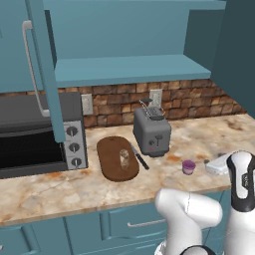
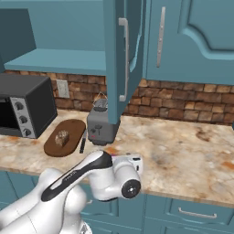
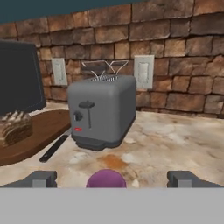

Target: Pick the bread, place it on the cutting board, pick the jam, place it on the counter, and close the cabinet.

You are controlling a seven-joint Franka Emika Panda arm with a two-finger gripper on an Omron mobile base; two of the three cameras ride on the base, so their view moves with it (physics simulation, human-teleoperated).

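In the left base view the bread (image 1: 124, 159) stands on the cutting board (image 1: 110, 164), which lies on the counter (image 1: 45, 187) between the toaster oven (image 1: 37, 134) at its 9 o'clock and the grey toaster (image 1: 152, 133) at its 2 o'clock. A black-handled knife (image 1: 140, 158) lies just beside the board's right edge. The jam (image 1: 189, 167) sits on the counter at the toaster's 4 o'clock, near the front edge. The cabinet (image 1: 42, 64) door hangs open above.

In the right base view the bread (image 2: 61, 138) rests on the board (image 2: 73, 130); the open cabinet door (image 2: 116, 55) hides part of the toaster (image 2: 100, 125).

In the hand view the gripper (image 3: 112, 179) is spread wide and holds nothing, its fingertips (image 3: 41, 178) on either side of the jam's magenta lid (image 3: 106, 179) at 6 o'clock. The toaster (image 3: 103, 111) stands behind, the bread (image 3: 15, 127) at 9 o'clock.
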